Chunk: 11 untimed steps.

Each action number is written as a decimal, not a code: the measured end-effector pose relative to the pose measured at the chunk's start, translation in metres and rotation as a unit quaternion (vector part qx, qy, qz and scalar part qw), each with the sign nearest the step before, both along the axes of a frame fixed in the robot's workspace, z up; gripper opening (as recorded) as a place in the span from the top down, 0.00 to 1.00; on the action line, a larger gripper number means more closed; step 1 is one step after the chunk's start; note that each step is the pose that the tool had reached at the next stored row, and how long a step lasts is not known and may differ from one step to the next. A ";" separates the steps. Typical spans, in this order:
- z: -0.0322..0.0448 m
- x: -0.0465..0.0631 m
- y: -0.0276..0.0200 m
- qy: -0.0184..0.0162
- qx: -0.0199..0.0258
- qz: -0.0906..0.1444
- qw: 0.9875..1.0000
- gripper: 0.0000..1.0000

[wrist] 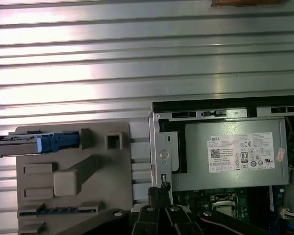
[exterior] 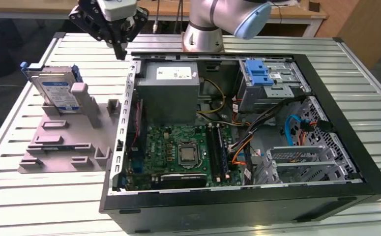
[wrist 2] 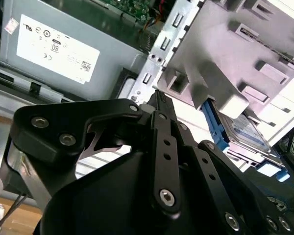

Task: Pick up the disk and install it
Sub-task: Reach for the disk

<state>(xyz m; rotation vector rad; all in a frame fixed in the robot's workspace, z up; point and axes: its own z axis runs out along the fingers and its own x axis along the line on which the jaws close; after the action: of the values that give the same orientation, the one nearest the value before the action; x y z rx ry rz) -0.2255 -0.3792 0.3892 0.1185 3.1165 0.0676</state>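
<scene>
The disk (exterior: 55, 92) stands on edge in a grey plastic holder (exterior: 66, 142) on the slatted table, at the exterior view's left of the open computer case (exterior: 243, 196). It is silver with a white-and-blue label and a blue carrier frame. In the first wrist view the disk (wrist 2: 246, 133) (wrist: 49, 141) sits at the holder's far end. My black gripper (exterior: 120, 52) hangs above the table behind the holder, near the case's back corner. Its fingers meet at the tips, shut on nothing, in both wrist views (wrist 2: 159, 100) (wrist: 159, 188).
Inside the case are a grey power-supply box (exterior: 167, 88) with a white sticker, a green motherboard (exterior: 180, 152), cables, and a silver drive cage (exterior: 269, 81) with a blue latch. The arm's base (exterior: 203, 29) stands behind the case. A wooden desk edge lies beyond the table.
</scene>
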 end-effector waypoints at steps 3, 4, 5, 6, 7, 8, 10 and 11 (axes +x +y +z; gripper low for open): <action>-0.0008 -0.007 0.0022 0.000 0.000 0.000 1.000 0.89; -0.0010 -0.010 0.0030 0.000 0.000 0.000 1.000 0.89; -0.0013 -0.012 0.0039 0.000 0.000 0.000 1.000 0.89; -0.0016 -0.014 0.0047 0.000 0.000 0.000 1.000 0.89; -0.0018 -0.016 0.0054 0.001 0.000 0.000 1.000 0.89; -0.0020 -0.018 0.0060 0.001 0.000 0.000 1.000 0.89; -0.0025 -0.023 0.0074 0.001 0.000 0.000 1.000 0.89; -0.0028 -0.025 0.0080 0.001 0.000 0.000 1.000 0.89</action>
<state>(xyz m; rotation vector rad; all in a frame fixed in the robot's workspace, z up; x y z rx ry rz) -0.2505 -0.3712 0.3865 0.1183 3.1190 0.0673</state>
